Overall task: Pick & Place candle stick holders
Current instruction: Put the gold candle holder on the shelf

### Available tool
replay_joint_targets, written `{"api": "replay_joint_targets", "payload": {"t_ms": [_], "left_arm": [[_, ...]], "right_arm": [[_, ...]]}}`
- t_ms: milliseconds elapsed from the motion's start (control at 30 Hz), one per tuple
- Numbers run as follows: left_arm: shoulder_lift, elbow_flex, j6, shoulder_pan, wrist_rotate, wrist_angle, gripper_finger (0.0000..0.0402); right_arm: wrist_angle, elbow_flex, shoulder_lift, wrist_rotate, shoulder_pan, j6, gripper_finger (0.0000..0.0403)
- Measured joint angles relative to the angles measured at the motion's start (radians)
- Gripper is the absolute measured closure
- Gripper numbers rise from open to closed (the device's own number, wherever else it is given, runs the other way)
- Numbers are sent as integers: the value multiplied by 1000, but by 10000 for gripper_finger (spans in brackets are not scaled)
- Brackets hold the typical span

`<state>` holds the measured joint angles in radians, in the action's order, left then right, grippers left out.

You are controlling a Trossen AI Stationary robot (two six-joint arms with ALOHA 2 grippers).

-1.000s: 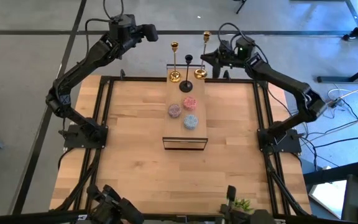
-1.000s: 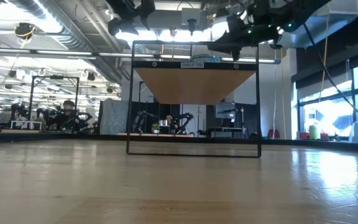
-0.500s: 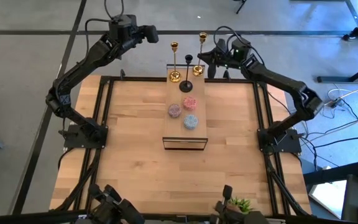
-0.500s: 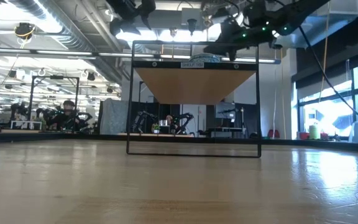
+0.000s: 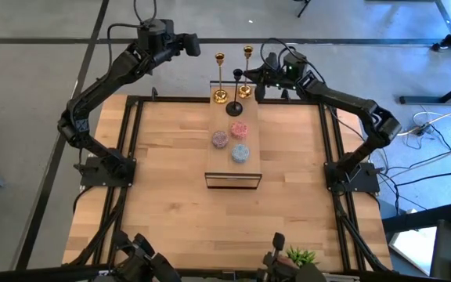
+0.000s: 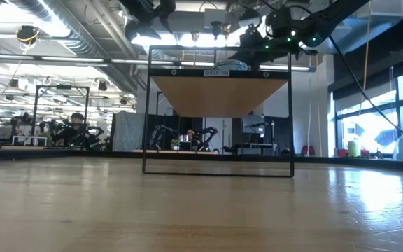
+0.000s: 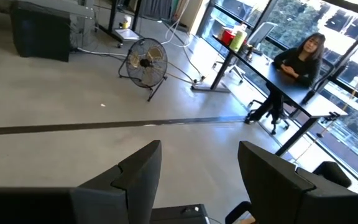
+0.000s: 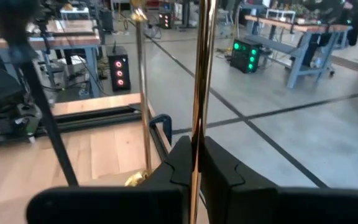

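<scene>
Between the right gripper's (image 8: 194, 163) two dark fingers stood a thin gold candlestick (image 8: 201, 74), upright, and the jaws were squeezed tight on its stem. Seen from above, that gripper (image 5: 250, 75) held it at the far end of the table (image 5: 163, 180). Just beside the jaws stood the black candlestick (image 5: 235, 106), and a little past that the other gold candlestick (image 5: 220, 95), both on the long wire-framed stand (image 5: 232, 178). Nearer the front of that stand lay three round sparkly cups (image 5: 239, 130), two pink and one blue. A small white label sat on the front edge of the stand's shelf in the low view, but its words were too small to read.

Far from all of this, the left gripper (image 7: 199, 163) hung with its jaws partly open and nothing between them. Beyond them were a floor fan (image 7: 144, 62) and a person (image 7: 298, 57) sitting at a desk.
</scene>
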<state>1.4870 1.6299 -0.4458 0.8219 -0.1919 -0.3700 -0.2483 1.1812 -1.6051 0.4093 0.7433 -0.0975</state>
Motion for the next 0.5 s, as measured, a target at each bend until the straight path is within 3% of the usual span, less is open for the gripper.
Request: {"api": "replay_joint_targets", "payload": {"t_ms": [500], "left_arm": [[0, 0, 7, 0, 12, -1, 192]], "right_arm": [[48, 0, 0, -46, 1, 3, 388]]}}
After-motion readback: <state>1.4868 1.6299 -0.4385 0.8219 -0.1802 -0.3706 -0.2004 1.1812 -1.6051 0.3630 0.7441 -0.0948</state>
